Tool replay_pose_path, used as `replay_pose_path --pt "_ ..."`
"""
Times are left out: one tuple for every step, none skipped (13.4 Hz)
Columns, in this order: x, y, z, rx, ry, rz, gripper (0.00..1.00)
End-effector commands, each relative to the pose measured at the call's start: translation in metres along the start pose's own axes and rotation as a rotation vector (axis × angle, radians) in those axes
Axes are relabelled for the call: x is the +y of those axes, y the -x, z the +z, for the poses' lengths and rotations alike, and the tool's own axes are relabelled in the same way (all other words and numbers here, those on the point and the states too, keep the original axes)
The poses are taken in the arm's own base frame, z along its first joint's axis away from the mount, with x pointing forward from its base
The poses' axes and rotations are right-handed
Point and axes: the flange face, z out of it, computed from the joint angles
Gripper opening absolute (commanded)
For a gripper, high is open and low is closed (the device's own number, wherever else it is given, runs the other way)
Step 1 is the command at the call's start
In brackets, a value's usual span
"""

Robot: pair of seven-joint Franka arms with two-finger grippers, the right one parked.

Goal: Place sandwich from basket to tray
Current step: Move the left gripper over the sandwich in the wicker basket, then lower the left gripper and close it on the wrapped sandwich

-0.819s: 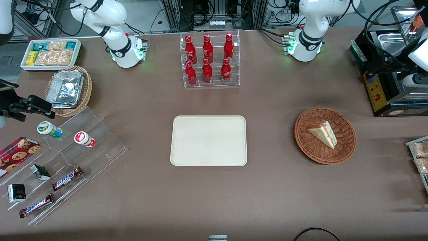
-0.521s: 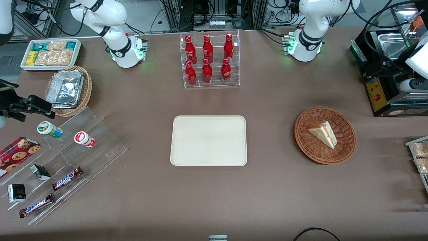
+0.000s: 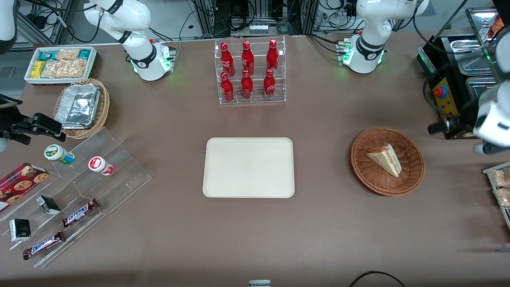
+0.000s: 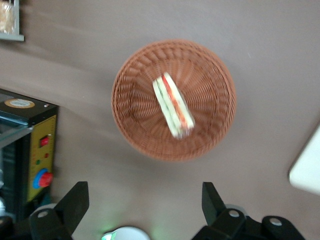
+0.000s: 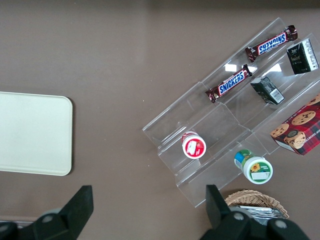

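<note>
The sandwich [image 3: 385, 159], a pale wedge with red and green filling, lies in the round reddish-brown basket [image 3: 370, 177] toward the working arm's end of the table. The cream tray [image 3: 249, 167] lies flat at the table's middle with nothing on it. My left gripper [image 3: 438, 127] hangs in the air beside the basket, off its rim and a little farther from the front camera. In the left wrist view my gripper [image 4: 144, 202] is open, its fingers [image 4: 75, 200] wide apart with nothing between them, and the sandwich [image 4: 173, 106], the basket [image 4: 135, 100] and a tray corner [image 4: 307, 167] show below.
A black machine with a yellow panel and red button [image 3: 444, 101] stands close to my gripper. Packaged snacks [image 3: 500, 187] lie at the working arm's table edge. A clear rack of red bottles [image 3: 250, 71] stands farther from the front camera than the tray.
My left arm has swung from over the black machine toward the front camera and the basket. The sandwich, basket and tray have not moved.
</note>
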Motion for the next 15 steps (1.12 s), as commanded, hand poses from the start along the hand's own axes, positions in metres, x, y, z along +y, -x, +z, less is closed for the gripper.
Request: replay_pose_path --pt "0.002 -0.007 0.057 0.04 0.029 -0.222 1.0" --pt "0.006 -0.009 0.081 0.047 0.034 -0.278 1.0" --pt "0.01 -0.007 0.102 0.045 0.038 -0.294 1.0" --pt "0.012 -0.005 0.12 0.041 0.061 -0.325 1.0" --pt "0.01 -0.002 0.139 0.042 0.077 -0.349 1.0" --pt "0.011 0.003 0.161 0.048 0.083 -0.355 1.0" --pt "0.009 0.006 0.179 0.055 0.088 -0.376 1.0" --pt "0.013 0.007 0.192 0.061 0.092 -0.411 1.0" --pt "0.019 0.007 0.203 0.062 0.094 -0.448 1.0" --pt "0.027 0.009 0.215 0.061 0.092 -0.473 1.0" --pt "0.031 0.009 0.227 0.065 0.094 -0.482 1.0" --pt "0.03 0.009 0.236 0.066 0.095 -0.487 1.0" --pt "0.03 0.008 0.242 0.065 0.094 -0.487 1.0" --pt "0.032 0.008 0.246 0.059 0.091 -0.493 1.0" --pt "0.035 0.008 0.249 0.061 0.093 -0.495 1.0"
